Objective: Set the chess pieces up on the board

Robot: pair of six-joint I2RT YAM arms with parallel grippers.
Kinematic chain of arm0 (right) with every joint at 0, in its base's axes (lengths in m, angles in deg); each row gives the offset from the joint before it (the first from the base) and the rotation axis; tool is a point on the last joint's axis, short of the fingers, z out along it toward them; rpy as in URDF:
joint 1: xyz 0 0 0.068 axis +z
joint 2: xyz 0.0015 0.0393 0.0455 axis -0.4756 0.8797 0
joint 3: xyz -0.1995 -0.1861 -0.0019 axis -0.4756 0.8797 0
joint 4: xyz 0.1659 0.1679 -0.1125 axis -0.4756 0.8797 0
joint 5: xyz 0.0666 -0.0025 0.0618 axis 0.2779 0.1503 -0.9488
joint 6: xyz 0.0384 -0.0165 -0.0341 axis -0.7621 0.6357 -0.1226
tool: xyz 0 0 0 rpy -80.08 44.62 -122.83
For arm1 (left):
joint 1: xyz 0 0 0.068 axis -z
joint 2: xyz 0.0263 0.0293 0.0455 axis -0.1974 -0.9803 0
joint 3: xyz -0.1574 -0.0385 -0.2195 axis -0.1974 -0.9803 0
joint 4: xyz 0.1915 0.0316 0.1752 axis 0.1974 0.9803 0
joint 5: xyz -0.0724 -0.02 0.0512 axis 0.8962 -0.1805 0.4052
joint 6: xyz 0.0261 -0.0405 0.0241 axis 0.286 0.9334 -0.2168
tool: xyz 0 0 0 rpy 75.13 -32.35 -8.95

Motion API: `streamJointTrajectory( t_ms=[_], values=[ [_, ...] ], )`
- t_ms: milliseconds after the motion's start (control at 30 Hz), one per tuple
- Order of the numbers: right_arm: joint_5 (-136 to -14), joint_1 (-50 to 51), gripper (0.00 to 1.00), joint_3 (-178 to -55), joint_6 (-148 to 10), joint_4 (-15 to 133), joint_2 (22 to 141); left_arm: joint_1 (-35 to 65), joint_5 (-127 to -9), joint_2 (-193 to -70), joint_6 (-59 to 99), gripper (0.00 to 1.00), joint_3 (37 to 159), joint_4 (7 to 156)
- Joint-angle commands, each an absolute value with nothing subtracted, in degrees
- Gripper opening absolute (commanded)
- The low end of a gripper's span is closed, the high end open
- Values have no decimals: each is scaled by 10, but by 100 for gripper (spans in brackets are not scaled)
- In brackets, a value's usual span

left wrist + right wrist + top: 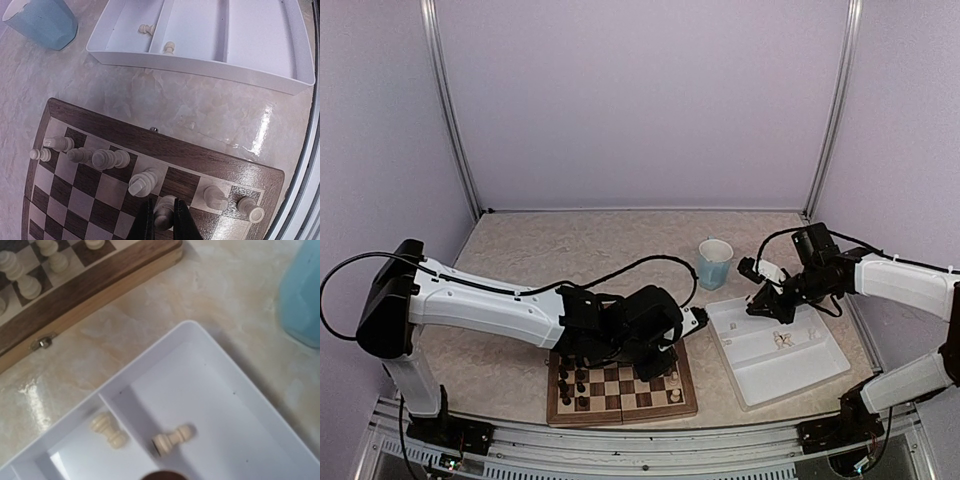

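My left gripper is clenched on a cream piece over the board's last row, the one along its latch edge, with a tall piece and a rounder piece standing close by in that same row. If I come down off-centre, or spread my fingers too wide on letting go, I could tip either of them or leave mine straddling two squares. My right gripper hangs closed past that edge of the board, where the white tray has two cream pieces lying on their sides. It seems to grip something, though its own camera shows barely a sliver of it. My left arm hides the board's middle from overhead, and I cannot tell whether my piece touches the wood
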State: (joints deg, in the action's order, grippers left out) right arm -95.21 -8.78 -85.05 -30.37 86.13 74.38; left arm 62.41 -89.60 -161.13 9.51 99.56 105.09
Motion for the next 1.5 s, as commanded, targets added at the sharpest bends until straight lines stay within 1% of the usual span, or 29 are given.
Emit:
streamJointTrajectory(
  t_ms=[0, 633, 967, 1133, 1467],
  values=[
    [-954, -95, 4, -845, -307, 856, 747, 630, -879, -1616, 92, 1, 1003, 1021],
    [-956, -95, 5, -844, -305, 857, 749, 630, -867, -1652, 89, 2, 1007, 1005],
    [-956, -95, 5, -843, -305, 857, 751, 630, -867, -1665, 89, 5, 1008, 1008],
    [-957, -95, 5, -843, -305, 857, 751, 630, -870, -1665, 89, 9, 1009, 1009],
    [-965, -95, 5, -849, -299, 866, 743, 630, -888, -1634, 99, 25, 1007, 1012]
  ],
)
